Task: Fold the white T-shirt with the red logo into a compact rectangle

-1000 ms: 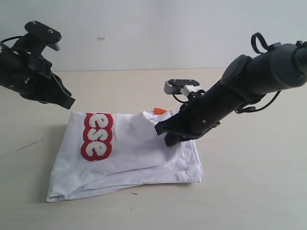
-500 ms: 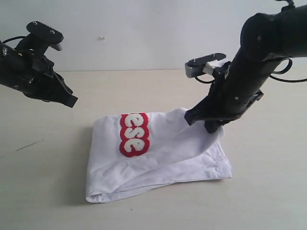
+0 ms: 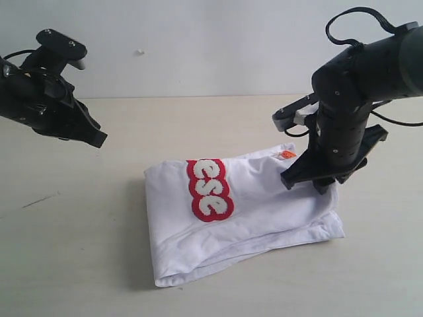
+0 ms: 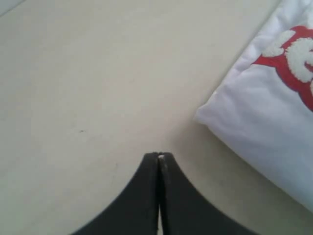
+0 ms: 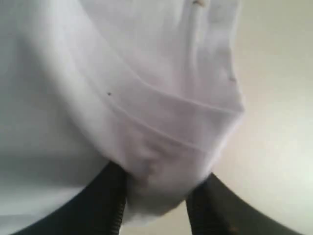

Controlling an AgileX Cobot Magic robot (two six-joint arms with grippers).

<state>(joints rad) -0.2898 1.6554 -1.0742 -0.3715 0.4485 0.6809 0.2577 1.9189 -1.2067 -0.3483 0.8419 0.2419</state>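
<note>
My outside camera stands off my arms, raised, looking slantwise down across the table (image 3: 79,264) to the pale wall (image 3: 198,46). It is far enough back to hold both my arms. My left wrist camera looks past my closed left pincer (image 4: 159,157) from some height onto bare table. It catches a corner of the white T-shirt (image 4: 264,122) and an edge of the red logo (image 4: 288,73), and the outside camera shares both. My right wrist camera sits very close, cloth filling it between the parted fingers of my right pincer (image 5: 159,191).

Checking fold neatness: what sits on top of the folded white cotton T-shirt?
The red-outlined fuzzy logo, a small orange neck tag and the right gripper straddling one edge. Layers underneath are only partly covered.
</note>
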